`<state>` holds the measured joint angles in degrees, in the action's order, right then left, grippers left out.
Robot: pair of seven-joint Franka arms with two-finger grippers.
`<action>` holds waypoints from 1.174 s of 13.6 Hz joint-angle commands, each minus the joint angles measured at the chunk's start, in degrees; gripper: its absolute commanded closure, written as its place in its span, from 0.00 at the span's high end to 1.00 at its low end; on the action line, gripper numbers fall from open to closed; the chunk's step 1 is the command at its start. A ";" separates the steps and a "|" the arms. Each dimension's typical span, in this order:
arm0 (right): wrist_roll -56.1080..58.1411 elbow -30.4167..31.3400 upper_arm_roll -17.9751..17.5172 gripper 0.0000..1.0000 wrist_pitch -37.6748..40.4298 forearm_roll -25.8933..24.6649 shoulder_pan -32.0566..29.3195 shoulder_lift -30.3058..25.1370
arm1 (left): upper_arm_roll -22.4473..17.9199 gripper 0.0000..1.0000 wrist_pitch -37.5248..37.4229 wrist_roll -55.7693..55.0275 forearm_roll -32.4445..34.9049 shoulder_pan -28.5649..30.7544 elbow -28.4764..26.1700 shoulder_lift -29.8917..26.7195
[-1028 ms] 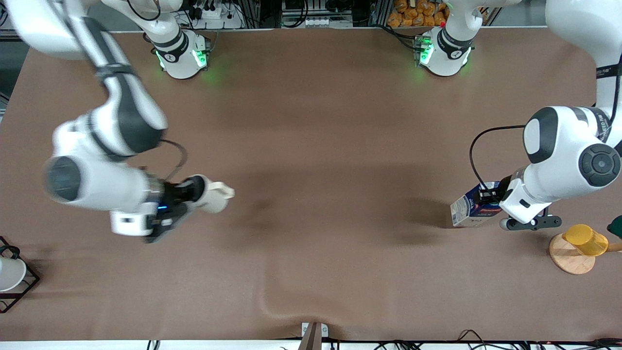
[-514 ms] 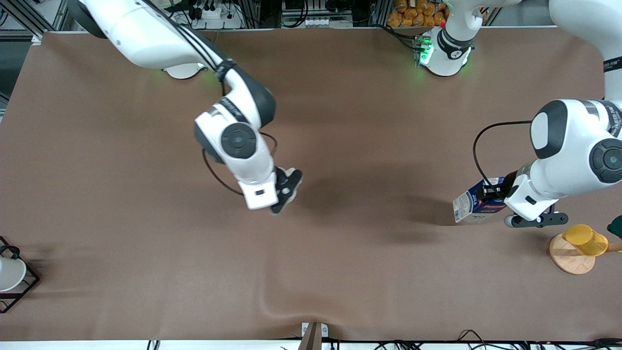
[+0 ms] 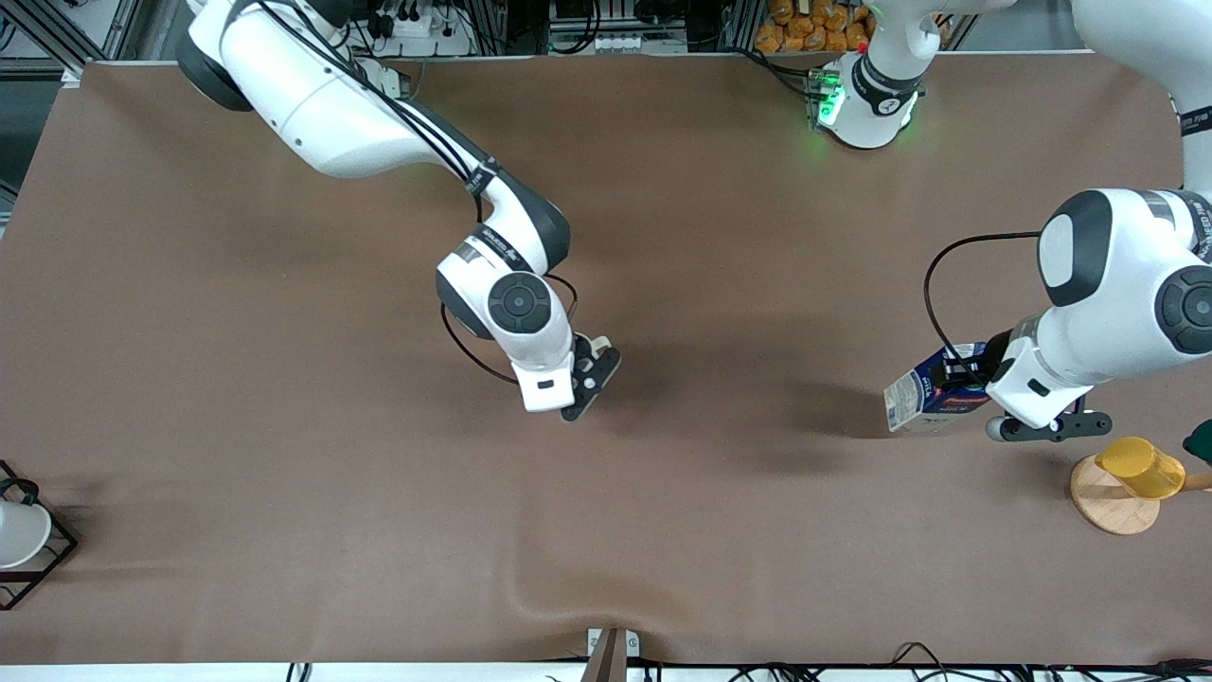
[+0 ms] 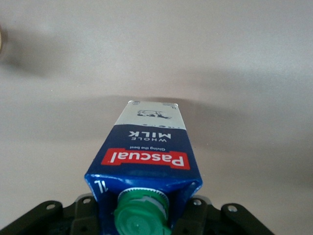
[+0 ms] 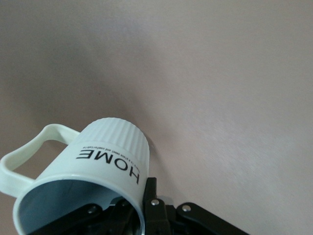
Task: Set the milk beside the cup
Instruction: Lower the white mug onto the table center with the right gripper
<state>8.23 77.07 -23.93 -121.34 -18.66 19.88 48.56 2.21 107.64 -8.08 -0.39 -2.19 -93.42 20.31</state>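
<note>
Front view: the right gripper [image 3: 589,371] hangs over the middle of the brown table [image 3: 663,530], bare cloth all round it. The left gripper [image 3: 966,384], over the left arm's end, clamps the milk [image 3: 923,393]; a yellow cup [image 3: 1139,466] on a wooden disc [image 3: 1113,499] stands near it.

Left wrist view: the carton [image 4: 146,161], green cap [image 4: 142,215] up, reads "Pascual WHOLE MILK", "1L".

Right wrist view: the cup [image 5: 93,176], marked "HOME", is pinched by its rim, its grey inside empty.

Dark blue milk [image 4: 146,161] with red label and green cap, pale ribbed cup [image 5: 98,161] lettered black, brown table [image 3: 663,237]
</note>
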 commanded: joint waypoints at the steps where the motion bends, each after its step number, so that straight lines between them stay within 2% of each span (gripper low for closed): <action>1: -3.12 -1.40 3.71 0.19 -0.74 -1.37 5.59 0.13 | 0.25 0.55 -1.12 -0.71 0.30 0.08 0.26 -0.62; 2: -4.53 -1.40 5.11 0.97 -0.66 -1.37 7.26 0.04 | 0.25 0.55 -1.12 -0.71 0.30 0.08 0.17 -0.62; 3: -5.15 -1.40 5.82 1.00 -0.65 -1.29 8.15 -0.04 | 0.25 0.55 -1.12 -0.71 0.30 -0.01 0.08 -0.53; 7: -5.24 -2.01 4.96 1.00 0.66 1.16 5.53 -3.81 | 0.34 0.55 -1.12 -1.06 0.30 -0.18 0.26 -0.71; 9: -5.42 -2.10 4.34 1.00 5.03 8.78 3.51 -7.24 | 0.42 0.55 -1.21 -1.41 0.21 -0.18 0.26 -0.80; 10: -5.16 -2.10 4.60 1.00 6.97 10.82 2.10 -9.95 | 0.42 0.55 -1.29 -1.41 0.21 -0.27 0.26 -0.80; 14: -5.24 -1.66 4.69 1.00 18.31 10.93 -3.78 -16.99 | 0.42 0.55 -3.05 -1.59 -0.92 -0.36 0.52 -2.11; 16: -4.98 -1.05 4.77 1.00 21.48 10.84 -9.22 -20.07 | 0.42 0.55 -5.07 -3.33 -1.98 -0.44 0.35 -3.78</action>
<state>3.48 73.14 -18.43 -101.23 -8.92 15.66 32.00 2.65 105.22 -9.30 -1.29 -2.37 -92.89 19.12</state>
